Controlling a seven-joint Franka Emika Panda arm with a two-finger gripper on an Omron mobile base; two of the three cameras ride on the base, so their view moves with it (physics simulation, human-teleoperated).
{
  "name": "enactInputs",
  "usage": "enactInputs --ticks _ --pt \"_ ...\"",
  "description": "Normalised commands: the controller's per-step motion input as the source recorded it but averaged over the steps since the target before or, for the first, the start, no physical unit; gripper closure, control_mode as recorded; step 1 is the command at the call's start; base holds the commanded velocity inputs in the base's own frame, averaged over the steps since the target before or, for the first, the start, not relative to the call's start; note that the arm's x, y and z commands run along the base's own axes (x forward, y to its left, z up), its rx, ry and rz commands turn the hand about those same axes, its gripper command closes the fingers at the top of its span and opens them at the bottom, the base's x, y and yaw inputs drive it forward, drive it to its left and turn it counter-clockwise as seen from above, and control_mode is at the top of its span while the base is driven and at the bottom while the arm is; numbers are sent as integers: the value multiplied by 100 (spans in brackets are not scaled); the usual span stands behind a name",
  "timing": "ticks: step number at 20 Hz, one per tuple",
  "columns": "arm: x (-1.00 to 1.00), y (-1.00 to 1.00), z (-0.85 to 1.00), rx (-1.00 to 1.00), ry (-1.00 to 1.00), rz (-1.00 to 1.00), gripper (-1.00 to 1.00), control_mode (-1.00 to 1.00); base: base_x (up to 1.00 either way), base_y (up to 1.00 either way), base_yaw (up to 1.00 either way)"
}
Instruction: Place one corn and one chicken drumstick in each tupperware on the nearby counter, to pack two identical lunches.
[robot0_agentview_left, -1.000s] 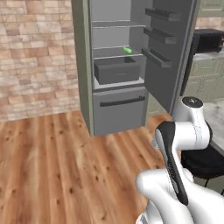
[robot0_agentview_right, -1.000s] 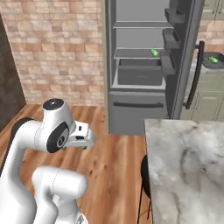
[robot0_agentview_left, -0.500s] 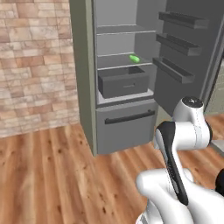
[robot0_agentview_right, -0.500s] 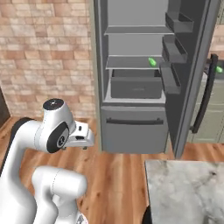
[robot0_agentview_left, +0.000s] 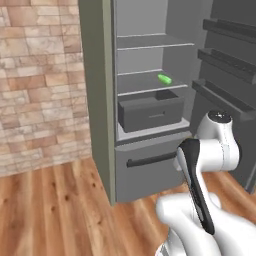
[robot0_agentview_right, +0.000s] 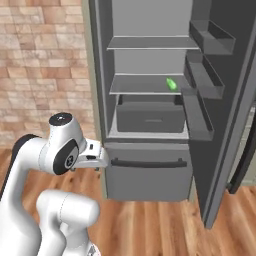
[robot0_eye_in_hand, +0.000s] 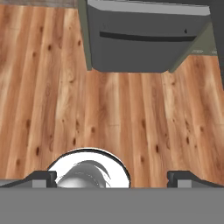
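Observation:
One corn (robot0_agentview_left: 164, 79) lies on the middle shelf of the open fridge, a small bright-green cob near the shelf's right end; the right base view shows the same corn (robot0_agentview_right: 171, 84). My gripper (robot0_eye_in_hand: 112, 177) is open, its two dark fingertips (robot0_eye_in_hand: 41, 177) far apart, pointing down at the wooden floor with nothing between them. The hand (robot0_agentview_right: 93, 154) is tucked in close to the arm, low in front of the fridge and well short of the shelf. The chicken drumstick, the tupperware and the counter are out of view.
The fridge door (robot0_agentview_right: 220, 100) stands open on the right with its door shelves jutting out. A dark drawer (robot0_agentview_left: 150, 112) sits under the corn's shelf, and a closed freezer drawer (robot0_eye_in_hand: 144, 41) with a dark handle is below. A brick wall (robot0_agentview_left: 40, 85) is on the left.
The whole picture has shifted: the base has driven closer to the fridge, which now looms larger and more central. The arm's pose and the open gripper are unchanged.

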Motion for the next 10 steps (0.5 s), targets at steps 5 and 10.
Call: enactInputs --ticks 5,10 --pt "0 0 0 0 0 0 -100 100 56 -47 -2" --pt "0 0 0 0 0 0 -100 100 25 -31 0"
